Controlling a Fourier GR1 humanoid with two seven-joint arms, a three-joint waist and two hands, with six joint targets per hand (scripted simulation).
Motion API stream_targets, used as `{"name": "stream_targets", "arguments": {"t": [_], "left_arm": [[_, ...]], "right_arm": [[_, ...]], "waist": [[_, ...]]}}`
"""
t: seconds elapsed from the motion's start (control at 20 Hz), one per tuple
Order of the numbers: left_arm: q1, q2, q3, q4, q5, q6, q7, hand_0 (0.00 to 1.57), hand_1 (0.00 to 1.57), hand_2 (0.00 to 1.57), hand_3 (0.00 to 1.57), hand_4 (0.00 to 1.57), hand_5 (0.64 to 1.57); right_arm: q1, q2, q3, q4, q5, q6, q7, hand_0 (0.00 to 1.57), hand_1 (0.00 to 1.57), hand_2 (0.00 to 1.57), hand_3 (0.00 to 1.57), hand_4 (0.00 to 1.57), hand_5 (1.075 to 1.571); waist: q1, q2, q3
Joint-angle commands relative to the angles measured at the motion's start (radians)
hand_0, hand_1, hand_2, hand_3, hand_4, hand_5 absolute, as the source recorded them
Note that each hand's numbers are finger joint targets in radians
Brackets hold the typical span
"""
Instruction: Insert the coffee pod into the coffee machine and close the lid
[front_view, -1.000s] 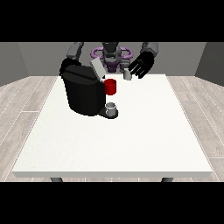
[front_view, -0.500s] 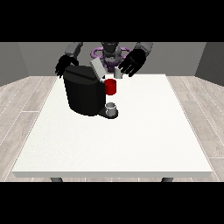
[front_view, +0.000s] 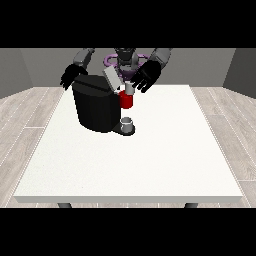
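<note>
Two black hands hover at the white counter's (front_view: 150, 160) far edge. The hand at the view's right (front_view: 146, 76) holds the small grey coffee pod (front_view: 129, 89), itself over the black coffee machine's (front_view: 97, 105) red front, grey lid (front_view: 112, 79) raised. The fingers of the hand at the view's left (front_view: 73, 76) are apart.

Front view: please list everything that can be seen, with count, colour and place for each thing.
Table: one, white, fills the middle of the view.
Coffee machine: one, black, on the far left part of the table.
Lid: one, grey, raised and tilted on top of the machine.
Red part: one, red, on the machine's front, above the cup.
Cup: one, grey, on the machine's base.
Floor: pale wood planks, around the table.
Hand at the view's left: one, black, behind the machine's top.
Hand at the view's right: one, black, holding the small grey coffee pod, just above the red part.
</note>
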Motion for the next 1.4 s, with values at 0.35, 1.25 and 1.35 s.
{"name": "stream_targets", "arguments": {"t": [0.35, 1.25, 1.35], "left_arm": [[-0.030, -0.031, -0.011, 0.001, -0.021, 0.001, -0.007, 1.21, 1.21, 1.26, 1.19, 0.50, 1.571], [-0.050, -0.066, -0.022, 0.003, -0.056, -0.006, 0.049, 1.23, 1.23, 1.27, 1.18, 0.48, 1.571], [-0.017, -0.075, -0.013, 0.016, -0.048, 0.003, 0.025, 1.22, 1.22, 1.27, 1.17, 0.48, 1.571]], "right_arm": [[-0.029, 0.007, -0.023, 0.008, -0.011, -0.018, 0.010, 0.00, 0.00, 0.00, 0.00, 0.50, 1.571], [-0.009, -0.013, -0.061, 0.055, -0.033, -0.005, -0.066, 0.00, 0.00, 0.00, 0.00, 0.43, 1.571], [-0.013, -0.014, -0.061, 0.042, -0.040, -0.001, -0.054, 0.00, 0.00, 0.00, 0.00, 0.42, 1.571]], "waist": [[0.008, 0.031, 0.0000], [0.019, 0.039, 0.0003], [0.019, 0.053, 0.0000]]}}
